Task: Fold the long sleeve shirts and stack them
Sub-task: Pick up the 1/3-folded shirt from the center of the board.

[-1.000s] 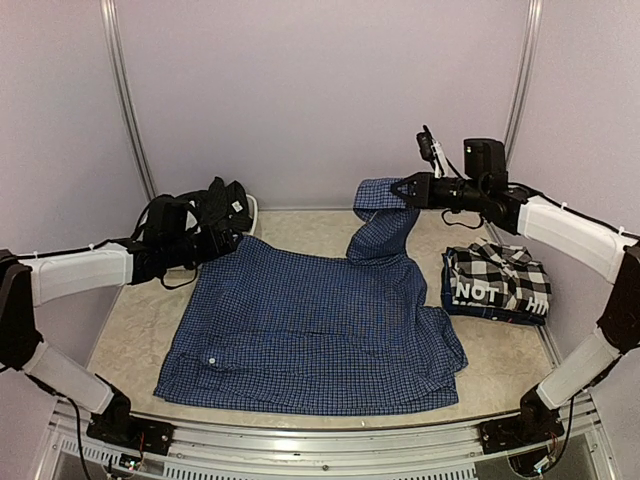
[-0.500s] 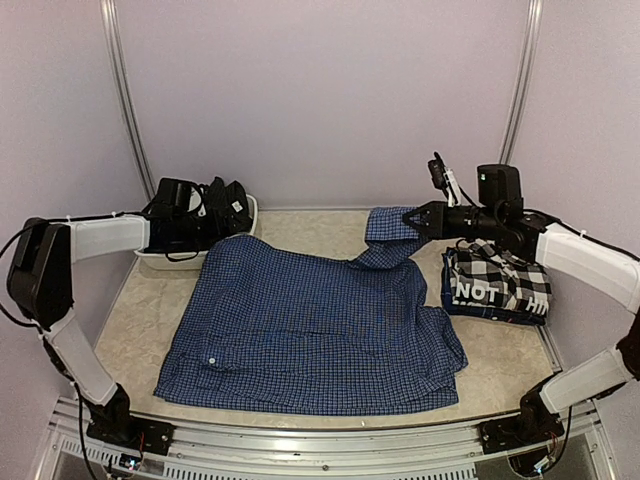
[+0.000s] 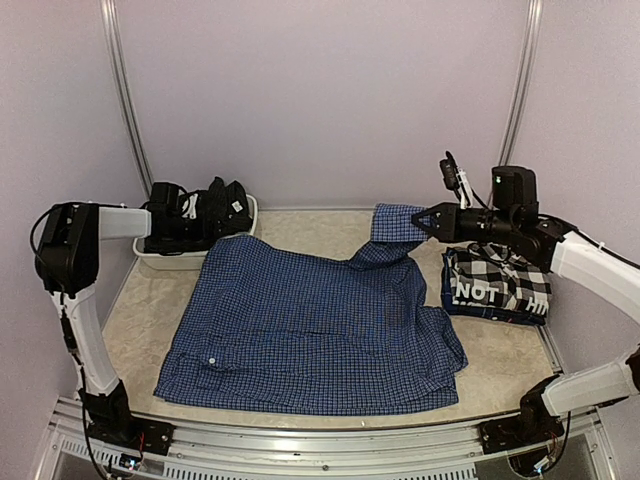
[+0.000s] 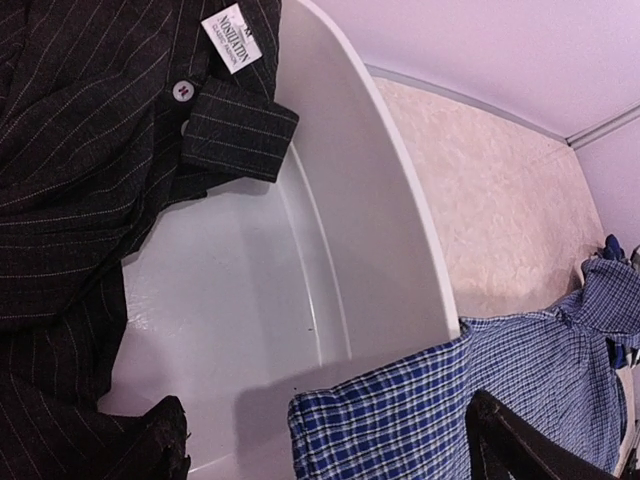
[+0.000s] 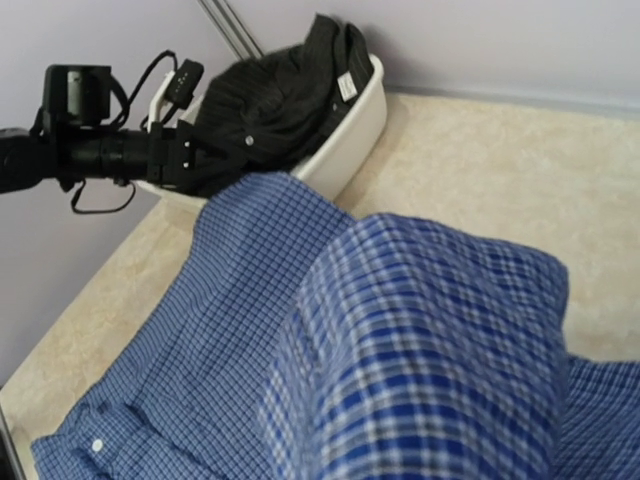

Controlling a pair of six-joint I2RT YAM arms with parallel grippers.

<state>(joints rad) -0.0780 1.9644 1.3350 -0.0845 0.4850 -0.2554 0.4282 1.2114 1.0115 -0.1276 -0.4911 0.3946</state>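
Blue shirt (image 3: pixel 310 330) sleeve (image 3: pixel 392 225) in R gripper (image 3: pixel 416 216); L gripper (image 4: pixel 335 445) over tub (image 4: pixel 330 180).

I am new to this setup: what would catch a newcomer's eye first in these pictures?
The big blue checked shirt lies spread in the middle, one sleeve held up at the far right by the right pincer. Beside it on the right lies a folded black-and-white check shirt; far left, a black shirt lies in a white tub.

Blue check shirt (image 3: pixel 310 330) lies spread flat, one sleeve (image 3: pixel 385 235) held up in the right fingers (image 3: pixel 428 217). A folded black-and-white check shirt (image 3: pixel 497 285) sits below them. The black shirt (image 4: pixel 80 150) lies crumpled beside the left fingers (image 4: pixel 510 445).
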